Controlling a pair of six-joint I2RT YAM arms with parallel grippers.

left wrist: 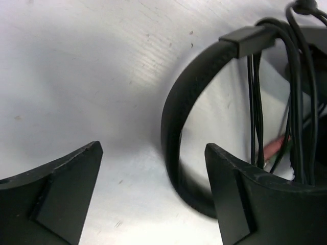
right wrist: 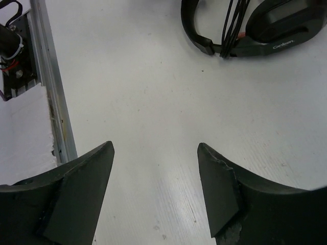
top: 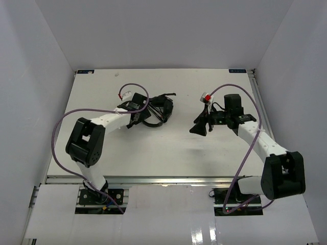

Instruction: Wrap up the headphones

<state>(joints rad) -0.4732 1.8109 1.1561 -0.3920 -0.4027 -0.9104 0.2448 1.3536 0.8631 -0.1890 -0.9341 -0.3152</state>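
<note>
Table [top: 168,153]: white surface walled on three sides, with a metal rail [right wrist: 51,92] along its near edge.

Left arm [top: 102,122]: reaches forward to the left-centre of the table, trailing a purple cable [top: 61,127].

Right arm [top: 258,140]: reaches to the right-centre of the table, turned toward the left.

Headphones [top: 158,109]: black, lying on the table at left-centre, directly at the left arm's tip and well apart from the right arm. An earcup [right wrist: 276,30] lies flat, and the headband [left wrist: 171,117] arches beside it.

Left gripper [left wrist: 153,153]: jaws spread wide, the headband's curve showing between them. The headband curves just beside the right-hand finger [left wrist: 235,189] in the left wrist view; whether they touch cannot be told.

Right gripper [right wrist: 156,148]: jaws apart, nothing held, over bare table, pointed toward the headphones.

Cord [left wrist: 255,102]: several thin black strands looped across the headband next to the earcup. A small red piece [left wrist: 276,145] shows among them.
</note>
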